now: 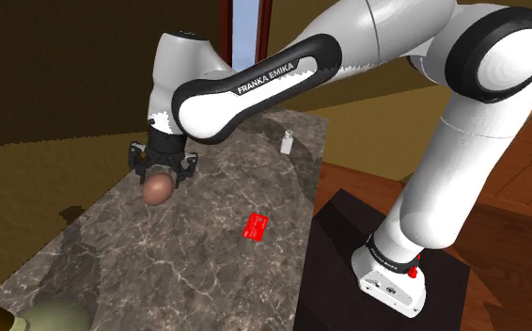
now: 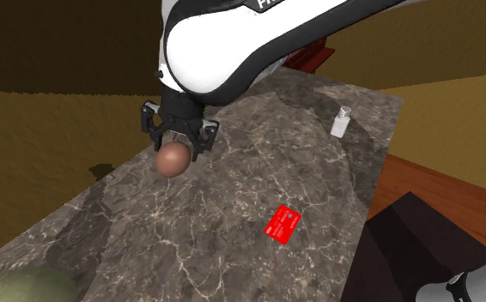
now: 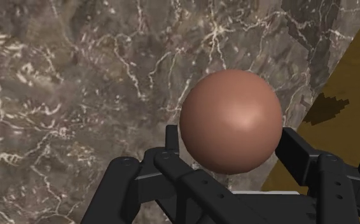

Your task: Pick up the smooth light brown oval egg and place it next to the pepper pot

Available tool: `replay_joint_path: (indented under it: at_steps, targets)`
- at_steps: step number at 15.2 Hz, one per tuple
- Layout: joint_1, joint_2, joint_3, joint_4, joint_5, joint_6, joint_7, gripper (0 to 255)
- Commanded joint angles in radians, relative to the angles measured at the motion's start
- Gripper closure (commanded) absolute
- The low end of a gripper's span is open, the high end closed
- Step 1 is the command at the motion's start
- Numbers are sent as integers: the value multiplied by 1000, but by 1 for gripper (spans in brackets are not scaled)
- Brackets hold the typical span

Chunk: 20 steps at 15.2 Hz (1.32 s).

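A smooth brown egg point(image 1: 158, 189) point(image 2: 173, 160) point(image 3: 231, 121) sits clasped between the black fingers of my gripper point(image 1: 160, 177) point(image 2: 174, 147) point(image 3: 233, 151). The gripper is shut on it and points down over the dark marble counter point(image 1: 189, 263) point(image 2: 190, 249), close to the counter's edge on the shoulder view's left. One finger point(image 3: 172, 147) presses each side of the egg. The pepper pot point(image 1: 287, 143) point(image 2: 341, 122), a small white shaker, stands upright near the counter's far end, well away from the egg.
A red card point(image 1: 256, 227) point(image 2: 282, 225) lies flat mid-counter, between the egg and the stand point(image 1: 386, 273). A greenish rounded object point(image 1: 57, 317) point(image 2: 22, 287) sits at the counter's near end. Brown floor drops away beyond the counter's edge point(image 3: 357, 83).
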Motion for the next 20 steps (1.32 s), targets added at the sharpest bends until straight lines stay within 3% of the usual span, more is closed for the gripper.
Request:
replay_joint_path:
  at_steps: [1, 12, 20]
  targets:
    - [-3, -13, 1, 15, 7, -27, -3, 255]
    - [-11, -61, 2, 103, 27, -158, -3, 255]
    - [-88, -311, -93, -147, 216, -173, -263, 255]
